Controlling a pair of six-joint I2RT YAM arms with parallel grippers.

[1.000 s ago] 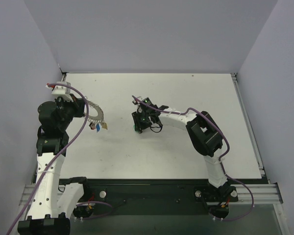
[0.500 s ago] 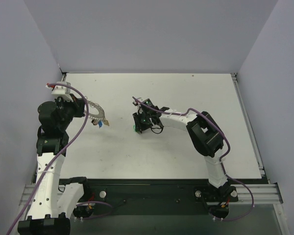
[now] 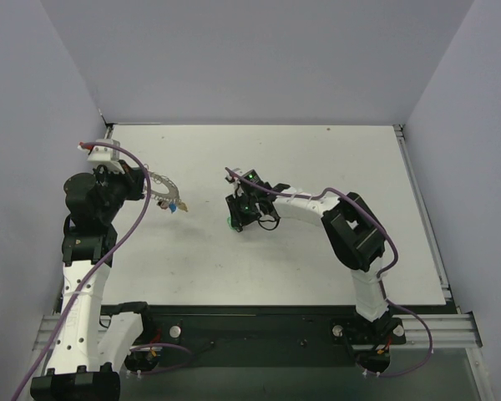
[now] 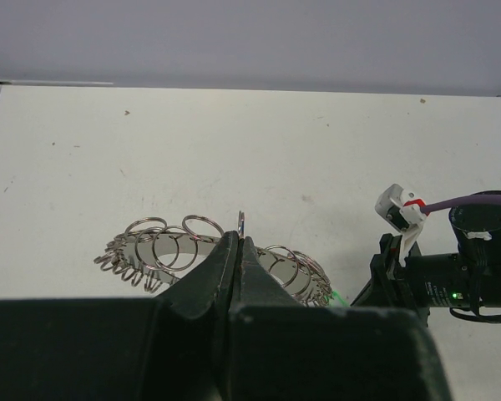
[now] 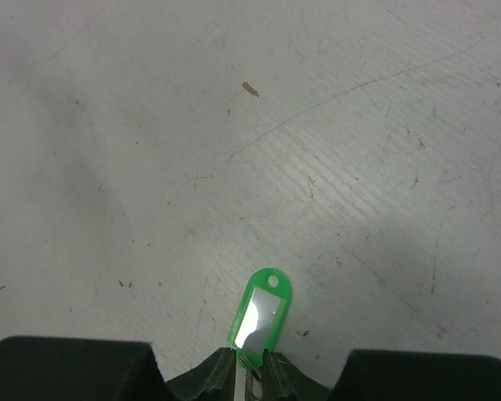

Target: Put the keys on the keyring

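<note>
White table (image 3: 317, 251), plain grey walls (image 3: 259, 58). Left gripper (image 4: 240, 243) is at the upper left of the top view. Its jaws are fully closed on the thin rim of the keyring (image 3: 164, 189), so the ring sticks out toward frame centre. It looks to be held off the table. A few keys (image 3: 174, 206) hang at the ring's lower right end. They look blue and yellow but are too small to count.

Right gripper (image 5: 249, 372) is at the centre of the top view, low over the table and well apart from the ring. Its jaws are narrow and still slightly open at the near end of the green key (image 5: 260, 316). The plastic head, with its clear window and small hole, points away from the fingers and lies flat or nearly flat on the table. A bit of metal shows between the fingers; I can't tell what it is.

My read on handling: the key is very light, thin and smooth, so it could twist or pop out of a pinch. I'd grip it across the flat faces and leave the threading end free. The ring is stiff metal with springy loops. It is pinched at one point on the rim, so it may pivot when the key is pushed on, and the push should be gentle.
</note>
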